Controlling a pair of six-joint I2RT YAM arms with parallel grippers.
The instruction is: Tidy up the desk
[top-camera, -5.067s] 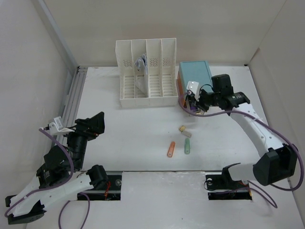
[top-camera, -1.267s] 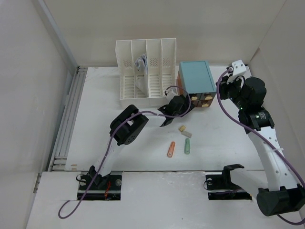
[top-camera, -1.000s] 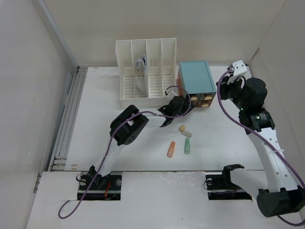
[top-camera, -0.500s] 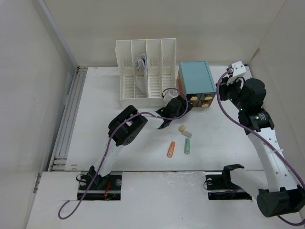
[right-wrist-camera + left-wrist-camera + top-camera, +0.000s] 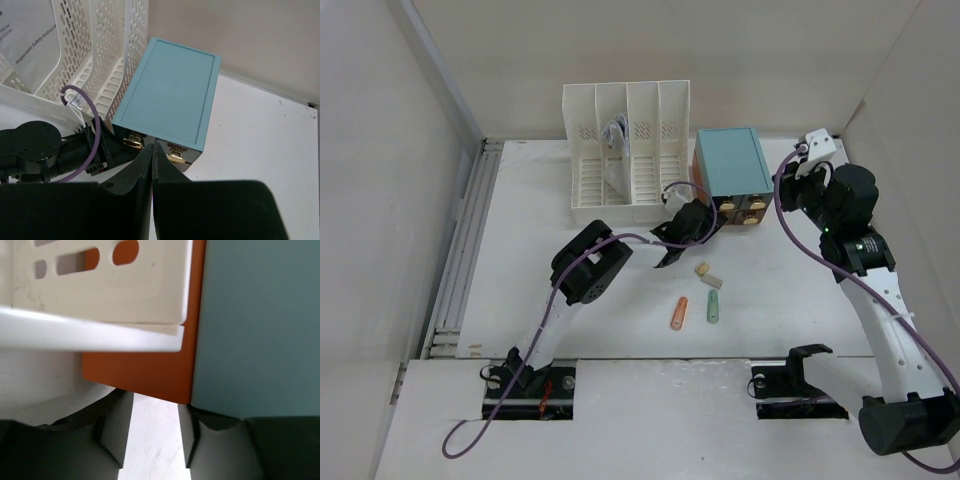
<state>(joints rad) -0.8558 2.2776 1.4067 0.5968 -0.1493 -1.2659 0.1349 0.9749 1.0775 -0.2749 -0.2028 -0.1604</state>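
The white desk [image 5: 570, 290] carries a teal-topped drawer box [image 5: 730, 165] with orange sides and gold handles. My left gripper [image 5: 708, 218] sits low at the box's front left corner. In the left wrist view this gripper [image 5: 154, 407] is open, with only bare desk between its fingers [image 5: 116, 432]; the orange side [image 5: 145, 375] lies just past the tips. My right gripper [image 5: 796, 188] hovers raised to the right of the box. The right wrist view shows it [image 5: 151, 150] shut and empty above the teal top [image 5: 172, 90].
A white slotted file rack [image 5: 628, 150] holding a paper [image 5: 616, 133] stands left of the box. An orange marker [image 5: 679, 313], a green marker [image 5: 713, 307] and two small beige pieces [image 5: 708, 275] lie mid-desk. A ridged rail [image 5: 465, 240] runs along the left edge.
The left arm has swung from the left side to the box's front corner, and its jaws have narrowed a lot. The right gripper has withdrawn from the box front and risen.
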